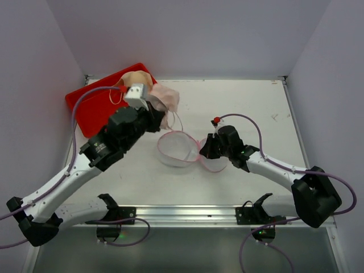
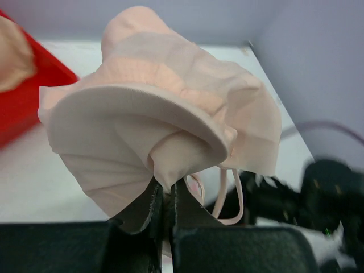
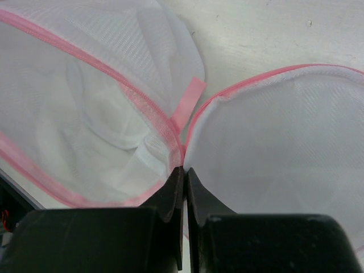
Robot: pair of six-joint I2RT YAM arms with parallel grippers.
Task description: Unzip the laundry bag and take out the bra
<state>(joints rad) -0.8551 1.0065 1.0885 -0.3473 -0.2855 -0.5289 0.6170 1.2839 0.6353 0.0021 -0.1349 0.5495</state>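
Left gripper (image 2: pixel 165 190) clenched on a fold of the bra (image 2: pixel 170 114). Its wrist view shows the pale cup bunched above the fingers and a thin strap hanging. Overhead view adds place: the bra (image 1: pixel 165 96) is out of the laundry bag (image 1: pixel 176 148), on its far-left side, just beside the red tray (image 1: pixel 91 108). Right gripper (image 3: pixel 185 170) pinched on the bag's pink zipper rim. Its wrist view shows the mesh halves spread open on the table (image 3: pixel 273 40).

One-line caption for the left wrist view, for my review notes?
Left jaws shut on the bra, red tray at left.
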